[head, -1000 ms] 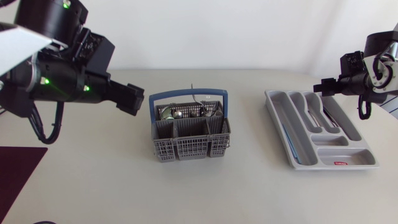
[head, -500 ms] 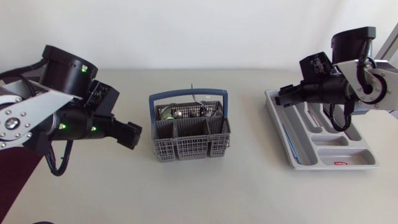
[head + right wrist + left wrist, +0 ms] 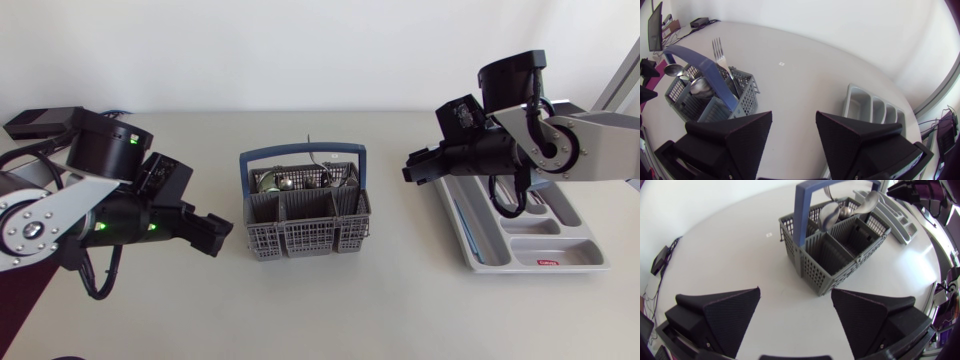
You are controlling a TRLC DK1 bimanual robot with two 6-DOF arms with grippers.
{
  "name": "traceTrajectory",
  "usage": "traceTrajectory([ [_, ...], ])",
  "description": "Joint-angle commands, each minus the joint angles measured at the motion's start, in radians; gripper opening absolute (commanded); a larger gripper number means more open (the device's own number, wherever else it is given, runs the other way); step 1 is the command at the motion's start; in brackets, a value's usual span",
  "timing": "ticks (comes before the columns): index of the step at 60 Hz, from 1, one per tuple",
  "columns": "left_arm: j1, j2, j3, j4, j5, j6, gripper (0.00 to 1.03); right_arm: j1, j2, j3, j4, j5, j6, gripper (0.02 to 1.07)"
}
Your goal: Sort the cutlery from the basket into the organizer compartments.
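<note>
On the left, the left arm (image 3: 60, 205) is hanging low over the table (image 3: 330, 310), and the left pincer (image 3: 213, 234) is hovering just beside the basket (image 3: 305, 222), tips pointing at its left wall but not touching it. In the left wrist view, the left pincer (image 3: 796, 290) is standing wide, with only bare table between its fingers and the basket (image 3: 835, 245) sitting ahead of it.

In the middle, the grey basket is standing upright with its blue handle (image 3: 303, 152) arching over the top. The cutlery is crowding the rear compartments: spoons (image 3: 288, 181) are lying bowl-up, and a fork (image 3: 719, 50) is poking up, tines high, beside the handle.

On the right, the right arm (image 3: 540, 140) is stretching across the grey organizer (image 3: 535, 245), which is lying well apart from the basket. The right pincer (image 3: 410, 171) is hovering over the table between the two, nearer the organizer. In the right wrist view, the right pincer (image 3: 794, 114) is gaping moderately and gripping nothing, with the basket (image 3: 715, 100) ahead to one side and the organizer (image 3: 872, 107) to the other.
</note>
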Motion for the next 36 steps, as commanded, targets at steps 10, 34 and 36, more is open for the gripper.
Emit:
traceTrajectory([
  [10, -0.140, -0.123, -0.085, 0.236, -0.037, 0.043, 0.93, 0.047, 0.005, -0.011, -0.012, 0.012, 0.030, 0.66],
  [34, -0.214, 0.075, -0.146, 0.630, -0.227, 0.202, 0.82, 0.099, -0.033, -0.037, -0.029, 0.043, 0.038, 0.66],
  [36, -0.220, 0.087, -0.151, 0.659, -0.243, 0.210, 0.81, 0.102, -0.033, -0.038, -0.029, 0.046, 0.038, 0.66],
])
